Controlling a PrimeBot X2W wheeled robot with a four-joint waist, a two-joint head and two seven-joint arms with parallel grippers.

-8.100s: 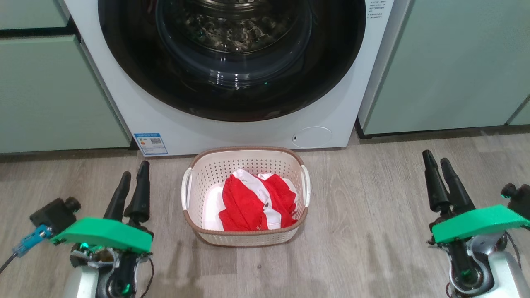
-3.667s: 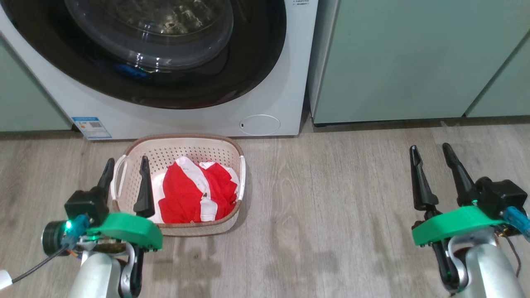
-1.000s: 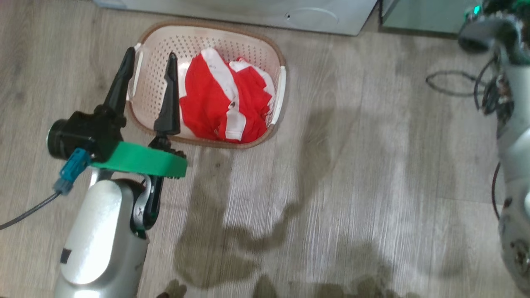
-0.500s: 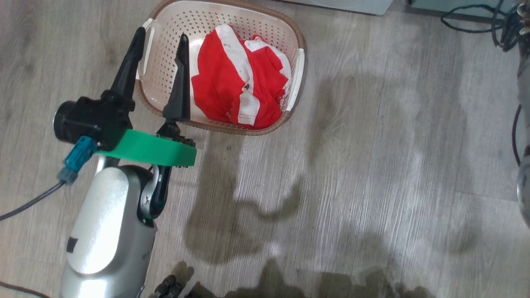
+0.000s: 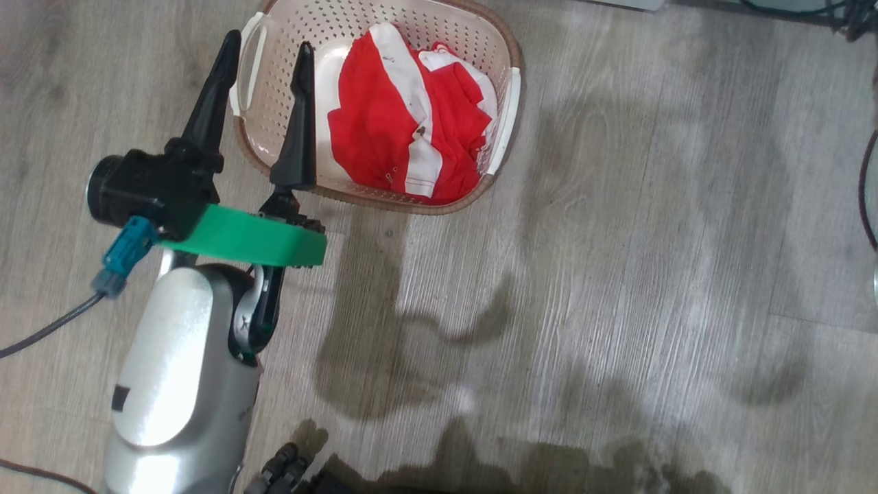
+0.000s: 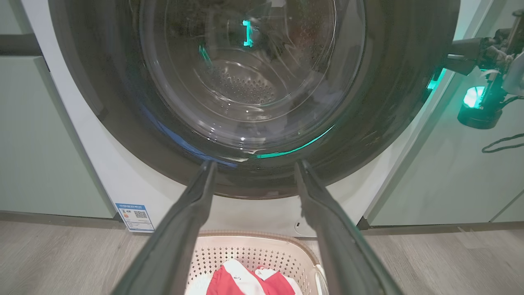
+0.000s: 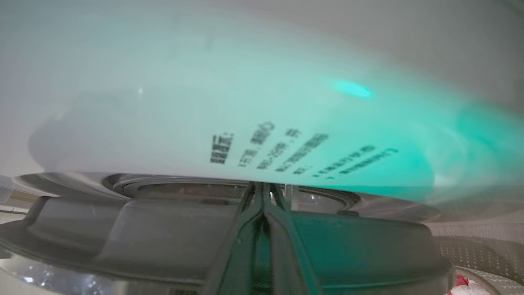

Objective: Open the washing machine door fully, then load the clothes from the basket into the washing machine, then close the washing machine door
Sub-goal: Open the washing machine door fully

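Flooring of grey-brown wood-look planks spreads under the head camera, crossed by the robot's shadow. The left wrist view faces the white washing machine, set between pale green cabinets, its round black-rimmed door standing slightly ajar. Since half a second ago the head camera has tipped further down, so the basket sits higher in that view. The left gripper keeps its place over the basket's left side, jaws wide, one outside the white handle and one over the inside. The right gripper, at the lower right eight seconds ago, now reaches the door's right edge, jaws drawn together, tips at the gap between rim and machine front. The basket stands on the floor just before the machine and holds the red and white clothes, bunched toward its right side.
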